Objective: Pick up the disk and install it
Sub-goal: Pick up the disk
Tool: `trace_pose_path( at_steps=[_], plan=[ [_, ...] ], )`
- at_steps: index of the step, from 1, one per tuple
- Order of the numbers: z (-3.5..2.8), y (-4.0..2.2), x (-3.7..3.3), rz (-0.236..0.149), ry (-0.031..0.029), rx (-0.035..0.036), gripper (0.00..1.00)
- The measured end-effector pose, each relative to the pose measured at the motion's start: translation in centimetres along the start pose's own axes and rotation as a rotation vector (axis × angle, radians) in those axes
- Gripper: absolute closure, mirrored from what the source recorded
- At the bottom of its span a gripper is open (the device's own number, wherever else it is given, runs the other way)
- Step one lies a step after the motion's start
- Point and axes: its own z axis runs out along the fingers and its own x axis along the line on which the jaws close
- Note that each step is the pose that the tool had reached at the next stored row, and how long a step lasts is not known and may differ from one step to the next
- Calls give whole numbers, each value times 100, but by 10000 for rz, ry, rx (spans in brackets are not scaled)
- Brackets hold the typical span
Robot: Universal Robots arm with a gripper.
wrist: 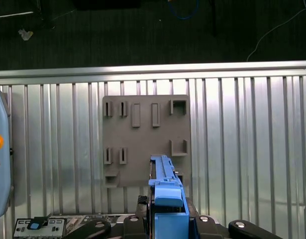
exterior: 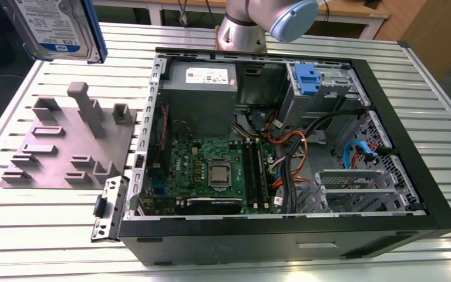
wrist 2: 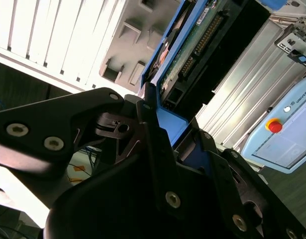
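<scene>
And there's the disk, up in the air at the exterior view's far left, hanging high over the grey plate that sits on the ribbed tabletop. It's well apart from the open computer case.

The end effector is clenched on it. In the second wrist view the black fingers pinch the blue carrier from both sides, with the drive standing out beyond them and its green circuit board in plain sight. In the first wrist view you look down the carrier's edge, with the grey plate directly beneath.

How will it handle? It looks like a metal-bodied drive, so I'd call it dense for its size and completely rigid, with no sag along its length. The plastic frame is another matter. It's smooth and likely to flex a little, so a pinch there could slip or twist if the load swings.

It's fragile too. A knock is bad for a drive, and that bare board and its connector pins are no place for fingers. The carrier's side rails are the sensible hold — and that's where the grip appears to sit, near one end, which leaves a long lever hanging beyond the fingers.
</scene>
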Motion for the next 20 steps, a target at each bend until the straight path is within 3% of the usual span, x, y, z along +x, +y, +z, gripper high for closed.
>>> trace_pose_path(
  at_steps=[12,20],
  plan=[
    [0,-7,54,0,0,0,63],
    [1,-101,70,0,1,0,63]
  ],
)
